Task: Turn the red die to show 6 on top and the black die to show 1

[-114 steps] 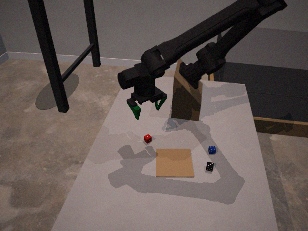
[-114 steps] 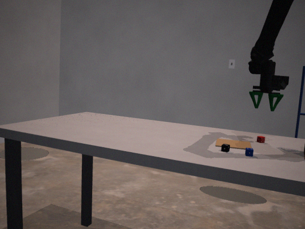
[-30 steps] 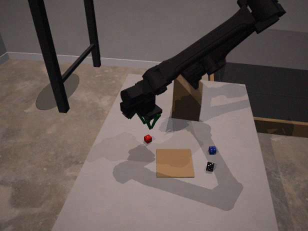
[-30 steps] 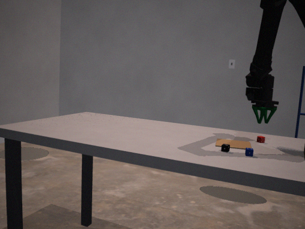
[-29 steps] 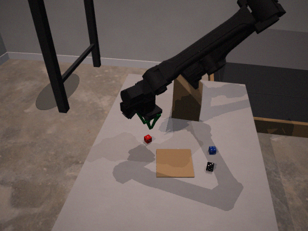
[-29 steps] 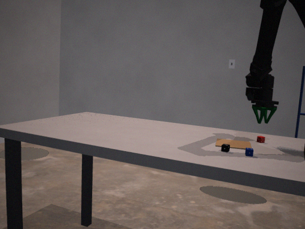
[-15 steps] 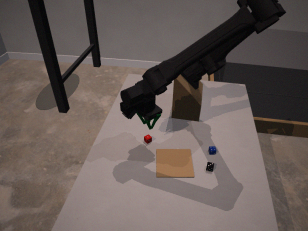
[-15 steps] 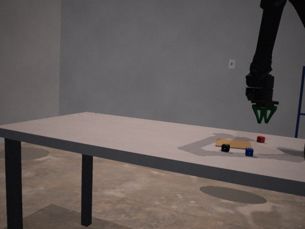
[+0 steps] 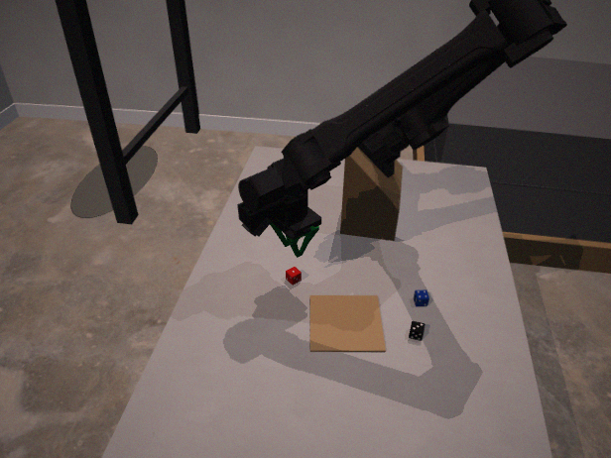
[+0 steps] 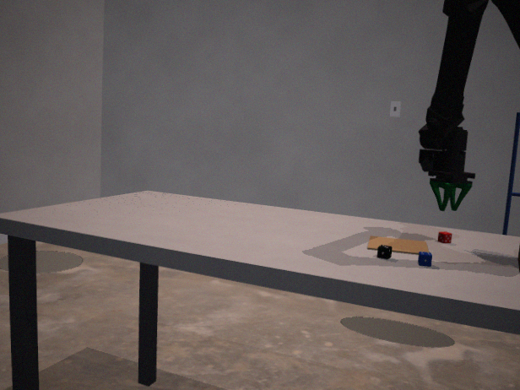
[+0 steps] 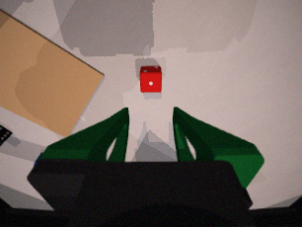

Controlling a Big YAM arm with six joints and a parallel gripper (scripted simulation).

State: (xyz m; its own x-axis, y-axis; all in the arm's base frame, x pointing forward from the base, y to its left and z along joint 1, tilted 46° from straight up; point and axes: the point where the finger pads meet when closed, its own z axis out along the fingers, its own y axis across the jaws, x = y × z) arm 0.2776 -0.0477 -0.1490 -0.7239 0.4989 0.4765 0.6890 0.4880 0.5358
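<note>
The red die (image 9: 293, 276) (image 10: 444, 237) (image 11: 151, 82) lies flat on the table outside the mat, with a single pip on top. The tan mat (image 9: 342, 317) (image 10: 397, 245) (image 11: 54, 74) lies flat and bears no die. The black die (image 9: 417, 330) (image 10: 384, 251) (image 11: 4, 134) lies beside the mat, with several pips on top. The blue die (image 9: 421, 297) (image 10: 425, 259) lies near it, also with several pips on top. My gripper (image 9: 293, 251) (image 10: 448, 209) (image 11: 150, 113) is partly open and empty, above the table near the red die; its fingers do not touch it.
A brown wooden block (image 9: 369, 210) stands on the table behind the mat, under the forearm. The arm casts shadows across the mat and around the dice. The table's left edge runs beyond the red die in the top view.
</note>
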